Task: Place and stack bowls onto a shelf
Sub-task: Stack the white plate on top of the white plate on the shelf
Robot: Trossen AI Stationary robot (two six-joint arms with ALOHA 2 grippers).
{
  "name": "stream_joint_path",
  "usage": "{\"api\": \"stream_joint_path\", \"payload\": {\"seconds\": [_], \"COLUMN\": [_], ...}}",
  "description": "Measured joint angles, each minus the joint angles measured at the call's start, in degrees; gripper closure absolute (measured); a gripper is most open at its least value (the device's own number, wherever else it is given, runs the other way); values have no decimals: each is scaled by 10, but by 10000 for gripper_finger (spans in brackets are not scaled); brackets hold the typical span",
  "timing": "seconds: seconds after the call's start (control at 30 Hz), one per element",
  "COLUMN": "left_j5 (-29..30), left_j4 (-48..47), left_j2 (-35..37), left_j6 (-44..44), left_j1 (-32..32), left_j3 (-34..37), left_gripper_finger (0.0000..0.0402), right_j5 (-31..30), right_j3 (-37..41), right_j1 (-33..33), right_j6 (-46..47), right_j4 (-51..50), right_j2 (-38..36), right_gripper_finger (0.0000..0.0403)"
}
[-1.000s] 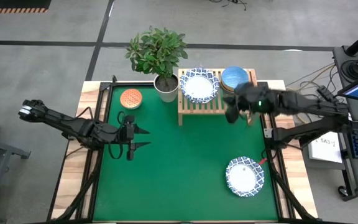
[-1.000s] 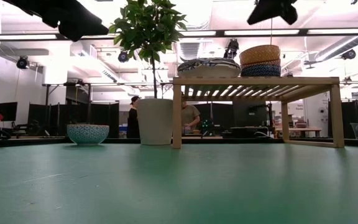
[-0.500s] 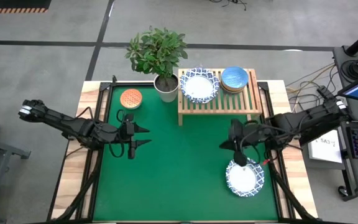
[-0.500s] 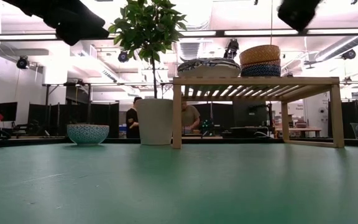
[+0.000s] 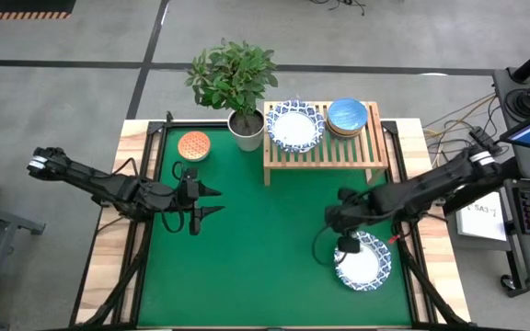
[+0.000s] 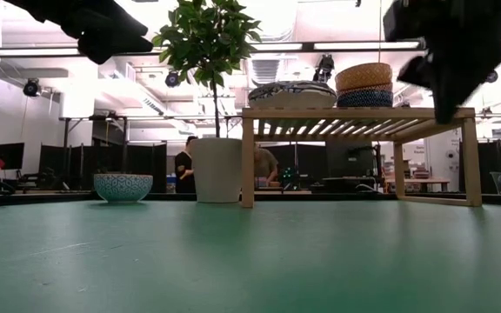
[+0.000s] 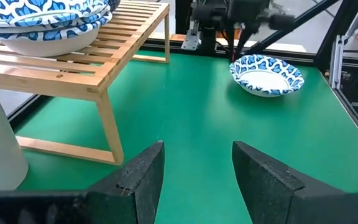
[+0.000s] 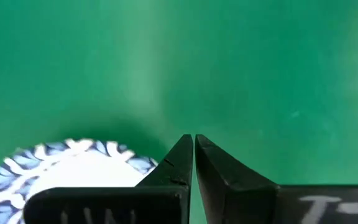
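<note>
One white bowl with a blue-patterned rim sits on the green mat near the table's right near corner, and also shows in the left wrist view and the right wrist view. My right gripper hovers at its left rim, pointing down, fingers shut on nothing. The wooden slatted shelf carries wide blue-rimmed bowls and a small stack topped by a light blue bowl. An orange-red bowl rests on the mat at far left. My left gripper waits open at mid-left.
A white pot with a leafy plant stands between the orange-red bowl and the shelf's left end. Black rails run along the table's edges. Bare green mat lies in the middle. People stand in the room behind the table.
My right gripper has swung from beside the shelf's right end toward the near edge and come down over the left rim of the white bowl on the mat. The bowls and shelf have stayed in place.
</note>
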State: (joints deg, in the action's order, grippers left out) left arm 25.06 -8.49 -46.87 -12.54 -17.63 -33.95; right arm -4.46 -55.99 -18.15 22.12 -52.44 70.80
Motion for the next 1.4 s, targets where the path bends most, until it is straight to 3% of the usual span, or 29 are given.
{"api": "stream_joint_path", "payload": {"seconds": [0.17,0.37,0.63,0.9,1.4], "left_j5": [0,0,1,1,1], "left_j4": [0,0,-1,-1,-1], "left_j2": [0,0,0,0,0], "left_j6": [13,14,25,26,26], "left_j1": [0,0,0,0,0], "left_j3": [0,0,0,0,0], "left_gripper_finger": [228,228,228,228,229], "right_j5": [42,117,116,90,115], "right_j3": [0,0,2,2,3], "right_j1": [0,-1,-7,-7,-7], "right_j6": [24,48,-73,-130,-157], "right_j4": [-10,-22,-47,-42,-32], "right_j2": [51,81,108,120,179], "right_gripper_finger": [365,300,239,241,282]}}
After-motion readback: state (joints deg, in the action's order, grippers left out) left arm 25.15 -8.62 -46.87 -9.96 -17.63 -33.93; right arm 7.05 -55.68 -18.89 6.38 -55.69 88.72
